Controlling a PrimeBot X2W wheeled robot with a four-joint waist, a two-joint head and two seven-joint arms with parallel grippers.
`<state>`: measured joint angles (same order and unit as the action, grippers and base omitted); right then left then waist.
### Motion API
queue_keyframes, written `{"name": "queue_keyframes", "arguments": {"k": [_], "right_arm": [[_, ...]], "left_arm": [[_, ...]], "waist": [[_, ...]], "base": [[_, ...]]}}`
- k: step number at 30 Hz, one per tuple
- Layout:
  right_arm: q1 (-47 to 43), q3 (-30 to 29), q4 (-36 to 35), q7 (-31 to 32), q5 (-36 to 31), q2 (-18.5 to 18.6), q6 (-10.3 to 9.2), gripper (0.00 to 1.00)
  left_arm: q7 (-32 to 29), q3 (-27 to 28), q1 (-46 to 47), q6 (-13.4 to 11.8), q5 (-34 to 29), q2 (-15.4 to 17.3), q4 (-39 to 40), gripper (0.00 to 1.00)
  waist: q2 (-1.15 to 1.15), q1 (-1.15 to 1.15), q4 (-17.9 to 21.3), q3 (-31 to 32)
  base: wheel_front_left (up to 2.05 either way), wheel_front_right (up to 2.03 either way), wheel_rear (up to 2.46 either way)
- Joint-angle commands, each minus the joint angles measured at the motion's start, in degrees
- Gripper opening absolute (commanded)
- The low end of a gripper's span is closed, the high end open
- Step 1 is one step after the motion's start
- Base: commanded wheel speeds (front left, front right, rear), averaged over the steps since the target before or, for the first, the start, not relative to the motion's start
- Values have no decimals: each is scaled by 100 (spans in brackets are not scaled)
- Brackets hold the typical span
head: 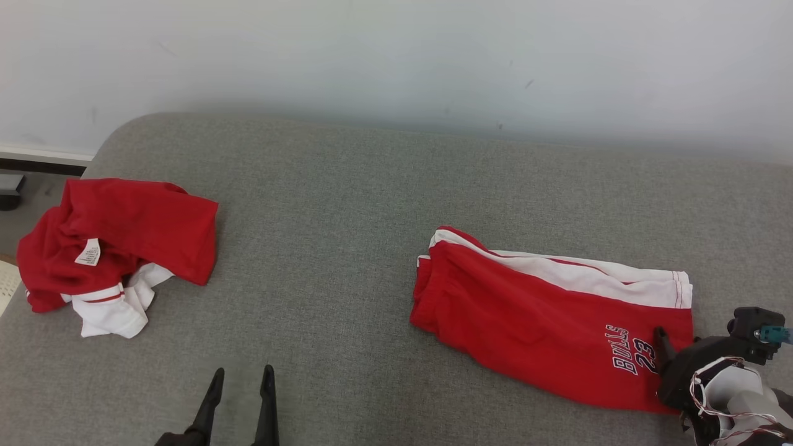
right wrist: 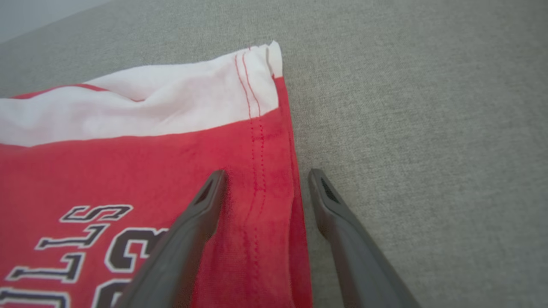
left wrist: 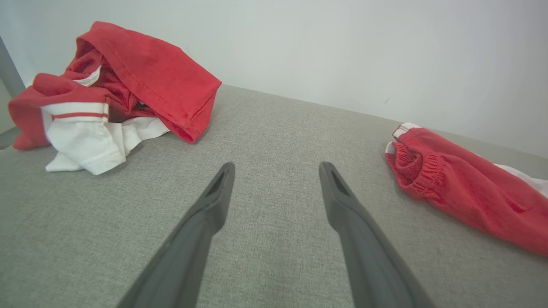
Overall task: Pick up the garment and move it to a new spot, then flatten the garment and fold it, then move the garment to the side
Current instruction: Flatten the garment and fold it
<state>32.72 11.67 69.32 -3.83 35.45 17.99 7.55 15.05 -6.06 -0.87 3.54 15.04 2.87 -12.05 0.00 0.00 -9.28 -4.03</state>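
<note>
Red shorts with a white side stripe and "BULLS 23" print lie folded flat on the right of the grey cushion. My right gripper stands open at their hem: one finger is over the red cloth, the other over bare cushion, and the hem edge runs between them. In the head view my right gripper sits at the shorts' lower right corner. A crumpled red and white garment lies at the far left. My left gripper is open over bare cushion, holding nothing.
The cushion's rounded left end drops to the floor beside the crumpled garment. A white wall runs along the back. Bare grey fabric stretches between the crumpled garment and the shorts.
</note>
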Motion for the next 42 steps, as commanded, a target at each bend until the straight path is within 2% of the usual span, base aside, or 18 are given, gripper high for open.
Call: {"name": "queue_keyframes", "arguments": {"k": [1,4,5,7,13,22,26,30,37,42], "right_arm": [[-130,37,121,145,77,-167,-14,100],[-150,25,148,244,225,-312,0,100],[-271,93,92,298,353,-388,6,35],[-315,138,85,309,401,-402,5,2],[-417,208,125,86,458,-235,-8,0],[-293,145,192,-282,478,425,-15,0],[-153,192,69,-316,517,588,-15,0],[-115,337,-325,-239,630,509,-14,0],[-297,711,-1764,230,1293,285,-14,0],[-370,945,-2469,642,1668,61,-14,0]], "left_arm": [[18,-27,61,10,-150,3,-39,100],[18,-44,80,32,-343,6,-120,100],[18,-29,19,43,-443,4,-211,100],[18,10,-38,61,-418,5,-263,100],[18,108,-186,90,-395,4,-338,100],[18,132,-271,104,-349,4,-363,100],[18,177,-286,88,-326,4,-336,100],[18,199,-356,81,-302,4,-321,100],[18,165,-380,83,-298,4,-343,100],[18,97,-308,85,-279,4,-354,100]], "waist": [[0,0,-8,-4],[0,0,-23,24],[0,0,-43,124],[0,0,-43,182],[0,0,22,332],[0,0,141,424],[0,0,253,453],[0,0,357,489],[0,0,442,550],[0,0,361,568]], "base": [[0,0,0],[0,0,0],[0,0,0],[0,0,0],[0,0,0],[0,0,0],[0,0,0],[0,0,0],[0,0,0],[0,0,0]]}}
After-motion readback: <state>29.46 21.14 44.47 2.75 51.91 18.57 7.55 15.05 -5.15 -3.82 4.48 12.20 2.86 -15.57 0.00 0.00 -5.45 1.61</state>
